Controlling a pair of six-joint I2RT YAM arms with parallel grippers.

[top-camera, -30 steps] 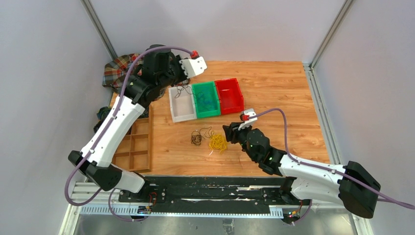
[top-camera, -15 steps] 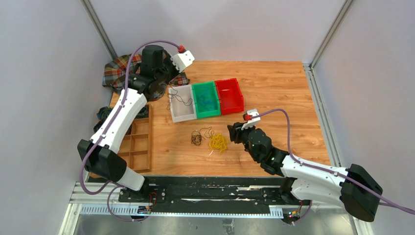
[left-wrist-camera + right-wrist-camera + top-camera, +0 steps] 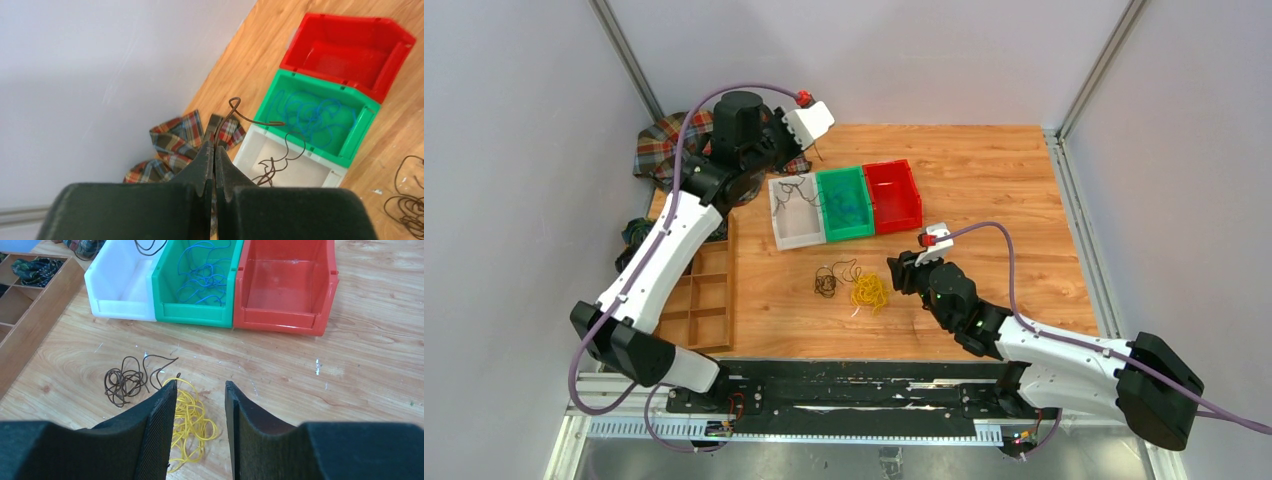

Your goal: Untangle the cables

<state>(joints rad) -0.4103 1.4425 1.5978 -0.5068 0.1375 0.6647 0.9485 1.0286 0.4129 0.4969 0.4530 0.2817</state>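
My left gripper (image 3: 215, 145) is shut on a thin dark cable (image 3: 287, 145). The strand loops up past the fingertips and trails down into the white bin (image 3: 300, 172). In the top view this gripper (image 3: 786, 150) hangs over the table's back left, by the white bin (image 3: 796, 236). A blue cable (image 3: 844, 205) lies in the green bin (image 3: 192, 315). A yellow cable bunch (image 3: 192, 422) and a dark cable bunch (image 3: 122, 382) lie on the table. My right gripper (image 3: 200, 385) is open and empty, low over the yellow bunch's right side (image 3: 869, 292).
An empty red bin (image 3: 894, 195) stands right of the green one. A wooden compartment tray (image 3: 704, 300) sits at the left edge, with dark coiled bundles (image 3: 35, 267) in it. A plaid cloth (image 3: 664, 140) lies at the back left corner.
My left gripper shifted slightly back-left, then partly back right, still holding the dark strand over the bin. My right gripper stayed almost still.
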